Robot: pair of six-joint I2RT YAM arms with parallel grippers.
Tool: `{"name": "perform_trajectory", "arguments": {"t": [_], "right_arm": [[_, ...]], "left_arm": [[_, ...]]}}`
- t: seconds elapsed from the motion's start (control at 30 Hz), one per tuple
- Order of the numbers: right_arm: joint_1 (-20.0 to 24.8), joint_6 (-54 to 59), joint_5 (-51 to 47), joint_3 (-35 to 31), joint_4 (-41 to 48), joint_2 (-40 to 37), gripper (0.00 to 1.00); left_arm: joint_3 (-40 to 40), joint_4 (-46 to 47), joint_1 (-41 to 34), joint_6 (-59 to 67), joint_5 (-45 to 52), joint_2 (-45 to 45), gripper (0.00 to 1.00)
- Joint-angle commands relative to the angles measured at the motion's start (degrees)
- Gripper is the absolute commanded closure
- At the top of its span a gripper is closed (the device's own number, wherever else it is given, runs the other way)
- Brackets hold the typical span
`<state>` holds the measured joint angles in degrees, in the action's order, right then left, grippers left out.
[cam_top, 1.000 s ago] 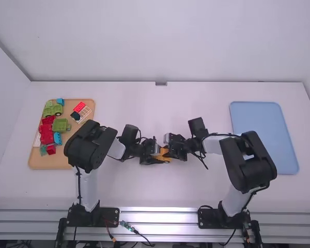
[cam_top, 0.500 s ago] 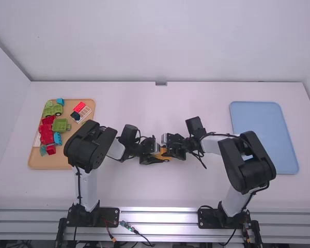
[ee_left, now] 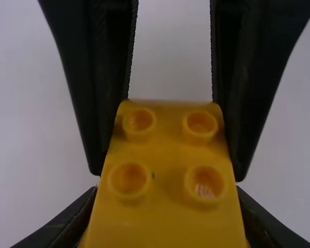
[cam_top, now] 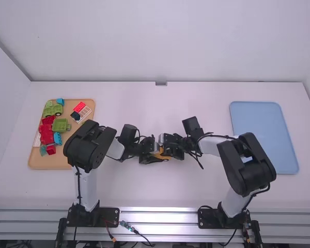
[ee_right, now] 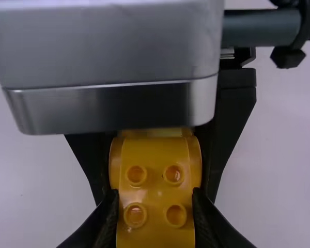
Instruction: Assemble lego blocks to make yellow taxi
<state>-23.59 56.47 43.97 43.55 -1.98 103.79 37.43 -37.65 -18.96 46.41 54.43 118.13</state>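
We record, at the middle of the white worktop [cam_top: 144,191], one yellow piece [ee_left: 168,165], studded, glossy, raised between two black grippers. Item: left gripper [cam_top: 157,153], reaching in from the left, fingers clamped on the yellow piece from both sides. Item: right gripper [cam_top: 166,150], reaching in from the right, fingers likewise clamped on the yellow piece, directly opposite the other. In the left wrist view we count four round studs on the piece; in the right wrist view, four studs again, with rounded flanks beside them. How many blocks make up the piece we cannot tell. At the left of the worktop we list a tan tray [cam_top: 67,161], bearing the following: toward its far edge, a green wheeled piece [cam_top: 53,110] and a small blue block [cam_top: 60,102]; right of these, a red block [cam_top: 79,107] and a dark block [cam_top: 75,116], with a white lattice piece [cam_top: 84,114]; about the middle, a green block [cam_top: 61,125]; just left of it, red blocks [cam_top: 46,135] in a cluster; beside them, a bright blue piece [cam_top: 57,138]; toward the near edge, a teal block [cam_top: 43,150]. At the right of the worktop, we enter one pale blue tray [cam_top: 263,124], rectangular, with rounded corners.
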Motion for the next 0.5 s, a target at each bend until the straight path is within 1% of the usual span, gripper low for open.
{"name": "perform_trajectory", "arguments": {"t": [0.0, 0.17, 0.2, 0.23, 0.3, 0.33, 0.43, 0.47], "right_arm": [[-2.7, -1.4, -5.5, -1.1, 0.9, 2.8, 1.0], [-1.9, -1.4, -5.2, -1.1, 1.0, 2.8, 1.0], [-1.6, -1.4, -5.0, -1.1, 0.9, 2.8, 0.96], [-1.6, -1.4, -5.0, -1.1, 0.9, 2.8, 0.95], [-1.2, -2.8, -4.8, -1.1, 0.7, 2.8, 0.87], [-1.0, -2.6, -4.8, -1.1, 0.7, 2.8, 0.81], [-1.1, -2.7, -4.8, -0.9, 0.8, 2.8, 0.76], [-1.3, -2.7, -4.8, -0.6, 1.1, 2.8, 0.74]], "left_arm": [[0.0, -0.6, -1.0, 0.5, -2.1, 0.7, 0.77], [0.0, -0.6, -1.0, 0.5, -2.0, 0.7, 0.78], [0.0, -0.6, -1.0, 0.5, -2.1, 0.7, 0.79], [0.0, -0.6, -1.0, 0.5, -2.1, 0.7, 0.79], [0.0, -0.6, -0.7, 0.5, -2.1, 0.7, 0.79], [0.0, -0.6, -0.7, 0.5, -2.1, 0.7, 0.81], [-0.1, -0.6, -1.0, 0.5, -2.1, 0.7, 0.91], [-0.1, -0.6, -1.0, 0.5, -2.1, 0.7, 0.92]]}}
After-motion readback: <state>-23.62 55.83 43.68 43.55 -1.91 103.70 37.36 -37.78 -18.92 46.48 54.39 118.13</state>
